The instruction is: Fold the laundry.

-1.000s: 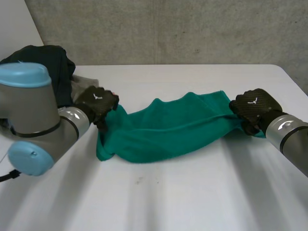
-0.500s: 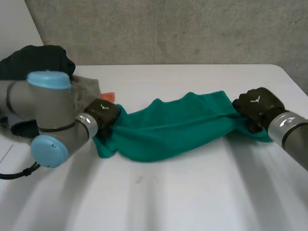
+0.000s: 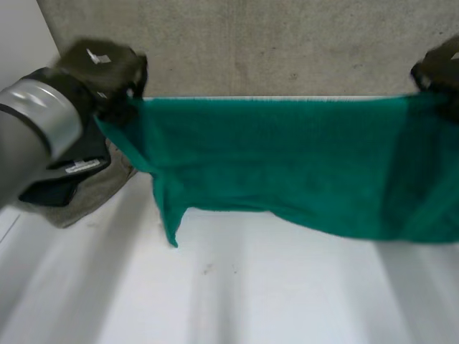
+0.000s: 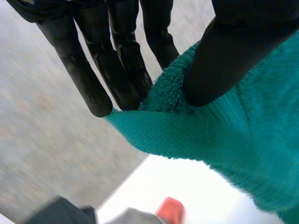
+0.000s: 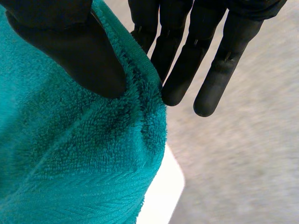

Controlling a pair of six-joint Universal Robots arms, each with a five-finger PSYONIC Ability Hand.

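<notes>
- Green towel (image 3: 287,165) is held up in the air and spread wide between both arms, above the white counter (image 3: 251,294).
- Top edge of the towel is pulled nearly straight from one robot hand to the other, and the rest hangs down as a sheet.
- Left robot hand (image 3: 104,68) is at the towel's top left corner and closed on it.
- In the left wrist view its thumb (image 4: 233,51) presses the towel's hem against straight fingers (image 4: 121,70), a firm pinch right at the corner.
- Right robot hand (image 3: 439,68) is at the towel's top right corner, also clamped on it.
- In the right wrist view its thumb (image 5: 79,51) lies on the terry face and its fingers (image 5: 187,65) are behind the edge, with the towel squeezed between them.
- The towel's bottom edge is uneven. A pointed flap dangles under the left robot hand's side, and the edge sags lower toward the right robot hand's side.
- Cannot tell if the flap tip touches the counter.
- Dark clothes (image 3: 68,168) lie on a grey cloth (image 3: 97,197) on the counter, beside the towel's left edge.
- Small red thing (image 4: 170,210) sits on the counter below the towel's left corner, next to the grey cloth.
- Concrete wall (image 3: 272,43) is behind the towel.
</notes>
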